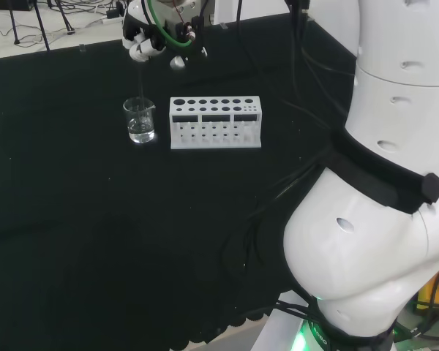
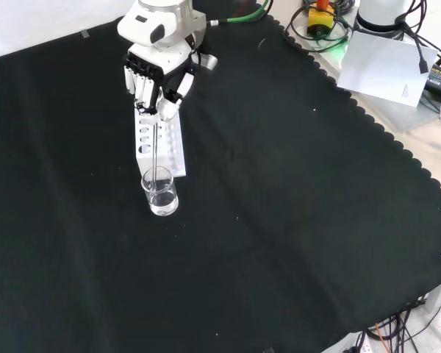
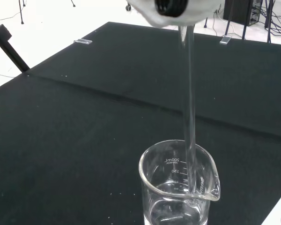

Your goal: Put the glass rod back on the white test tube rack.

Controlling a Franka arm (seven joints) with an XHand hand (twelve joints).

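**Q:** While the hand (image 2: 156,82) hangs above the bench, where is the glass rod (image 3: 189,117)?

**A:** Its fingers are curled round the rod's top end, pinching it. The rod hangs upright, with its lower end inside a small clear beaker (image 1: 140,121) that holds a little clear liquid.

**Q:** And the white test tube rack (image 1: 215,122)?

**A:** In the head view it stands just to the right of the beaker, holes facing up.

**Q:** How much is done?

**A:** The rod is gripped, seemingly. Lifting it clear, carrying it across and setting it on the rack remain.
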